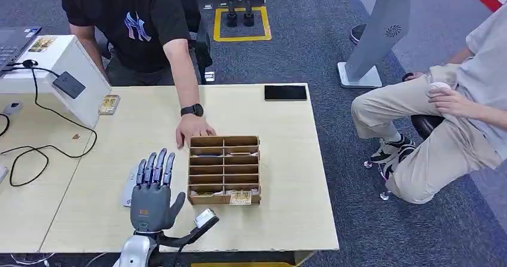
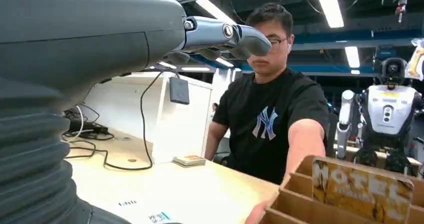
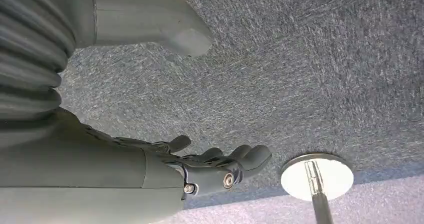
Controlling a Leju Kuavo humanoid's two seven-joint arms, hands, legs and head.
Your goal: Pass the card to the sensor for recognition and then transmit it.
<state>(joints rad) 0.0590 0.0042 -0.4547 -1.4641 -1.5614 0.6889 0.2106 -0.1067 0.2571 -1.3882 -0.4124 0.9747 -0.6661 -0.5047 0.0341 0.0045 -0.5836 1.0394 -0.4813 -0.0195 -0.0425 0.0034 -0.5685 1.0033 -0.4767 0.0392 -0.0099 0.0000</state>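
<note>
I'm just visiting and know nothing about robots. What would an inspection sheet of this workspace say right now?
Surface: pale wooden table, with a second table butted against it on the robot's left.
Job's things: cardboard sorter box with a card upright in its near slot; dark sensor pad on the white slanted stand.
Clutter: black phone, a small stack of cards by the stand.
Hands: left hand open above the table, holding nothing; right hand hanging over carpet, empty.
Cables: black cable from the sensor pad, looping over the table.
Surroundings: a person's hand rests at the box; another person sits to the right.
</note>
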